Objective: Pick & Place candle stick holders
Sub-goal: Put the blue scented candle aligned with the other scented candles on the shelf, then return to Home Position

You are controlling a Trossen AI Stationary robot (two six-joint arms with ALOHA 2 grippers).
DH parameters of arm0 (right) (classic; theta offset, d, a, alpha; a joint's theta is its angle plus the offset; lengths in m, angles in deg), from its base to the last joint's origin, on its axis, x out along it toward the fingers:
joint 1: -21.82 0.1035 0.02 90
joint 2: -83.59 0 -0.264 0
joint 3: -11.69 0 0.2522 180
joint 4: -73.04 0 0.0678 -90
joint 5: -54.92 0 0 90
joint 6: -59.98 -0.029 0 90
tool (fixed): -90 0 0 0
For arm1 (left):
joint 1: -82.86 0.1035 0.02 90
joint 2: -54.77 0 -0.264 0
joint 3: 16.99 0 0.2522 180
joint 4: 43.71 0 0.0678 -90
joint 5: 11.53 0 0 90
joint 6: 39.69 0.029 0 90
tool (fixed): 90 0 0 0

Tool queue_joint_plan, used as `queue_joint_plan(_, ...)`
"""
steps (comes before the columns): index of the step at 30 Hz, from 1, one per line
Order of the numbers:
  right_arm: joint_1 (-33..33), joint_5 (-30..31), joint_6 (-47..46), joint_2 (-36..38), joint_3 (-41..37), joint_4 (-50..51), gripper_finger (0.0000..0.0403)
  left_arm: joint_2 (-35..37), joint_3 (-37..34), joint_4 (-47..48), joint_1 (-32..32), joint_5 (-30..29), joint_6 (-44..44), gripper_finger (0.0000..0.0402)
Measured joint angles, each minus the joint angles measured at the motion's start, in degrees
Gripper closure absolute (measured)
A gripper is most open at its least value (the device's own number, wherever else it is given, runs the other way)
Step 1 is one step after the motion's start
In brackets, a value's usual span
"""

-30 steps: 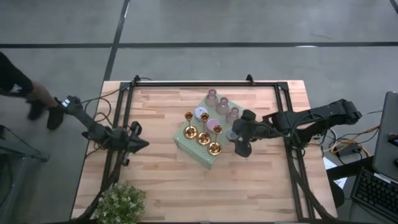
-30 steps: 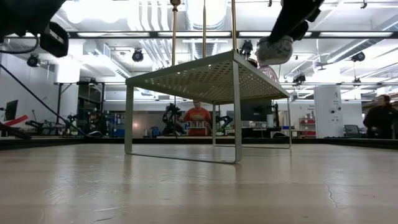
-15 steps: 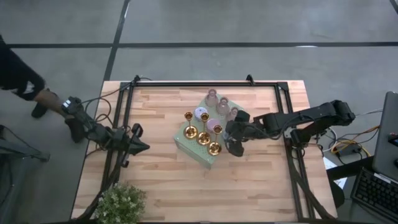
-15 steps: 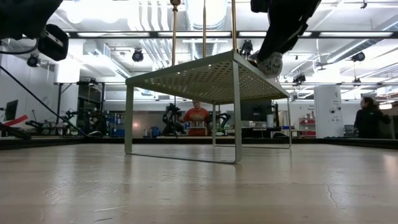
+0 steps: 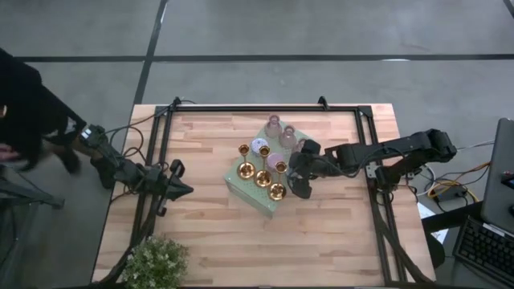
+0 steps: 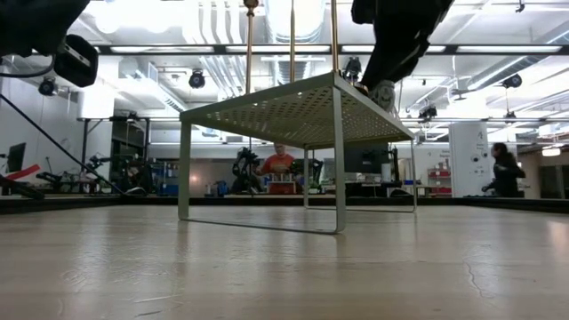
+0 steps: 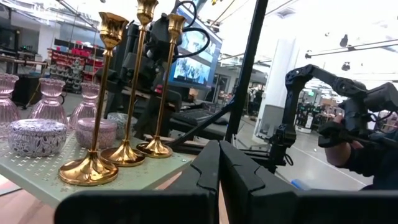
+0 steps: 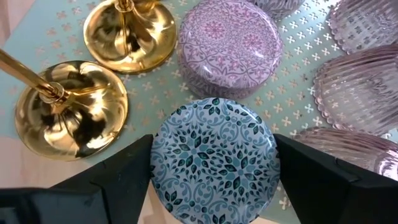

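Three gold candlesticks [image 5: 263, 177] stand by their round bases on the pale-green perforated stand [image 5: 241, 186]. Two lilac round holders [image 5: 275, 160] and three pink ribbed glass holders [image 5: 287, 136] also stand on it. My right gripper [image 5: 299, 181] is at the stand's right edge, shut on a pale blue patterned round holder [image 8: 214, 158]. The holder also shows in the low view [image 6: 384, 92], level with the stand's top. My left gripper [image 5: 181, 189] waits shut and empty at the table's left, also seen in its wrist view [image 7: 219, 180]. My right gripper pinches the blue holder's round side wall [image 8: 159, 163] between its two fingers [image 8: 118, 177], one on each opposite side. The fingers come from above, pointing down. The holder sits upright, lid up, over the stand's right edge; I cannot tell whether it rests on the stand.
A leafy green plant [image 5: 157, 263] stands at the table's near left corner. A dark frame [image 5: 265, 107] runs around the table. A person [image 5: 24, 112] stands beyond the table's left edge. Bare wood lies at the near side [image 5: 265, 249].
My right gripper has gone toward the table's left edge and down, carrying the blue holder from beside the stand to the level of the stand's top at its right edge. The holder stays upright in the fingers.
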State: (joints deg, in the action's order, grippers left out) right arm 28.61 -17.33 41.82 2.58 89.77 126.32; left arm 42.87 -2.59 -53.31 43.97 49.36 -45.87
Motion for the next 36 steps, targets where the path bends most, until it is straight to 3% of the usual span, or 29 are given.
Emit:
queue_joint_plan(11,0.0,0.2,0.7,-0.1,0.5,-0.6,0.004,0.0,0.0,0.3,0.0,0.0,-0.1,0.0392)
queue_joint_plan(24,0.1,0.4,2.9,0.0,7.7,6.2,0.0038,0.0,0.0,0.3,0.0,0.0,-0.1,0.0392)
queue_joint_plan(29,0.5,0.4,2.1,0.3,10.3,12.6,0.0073,0.2,0.0,0.2,0.0,-0.1,0.3,0.0392)
queue_joint_plan(36,2.1,0.4,-0.2,4.4,9.1,15.4,0.0185,0.2,0.0,5.3,0.0,0.9,-0.1,0.0392)
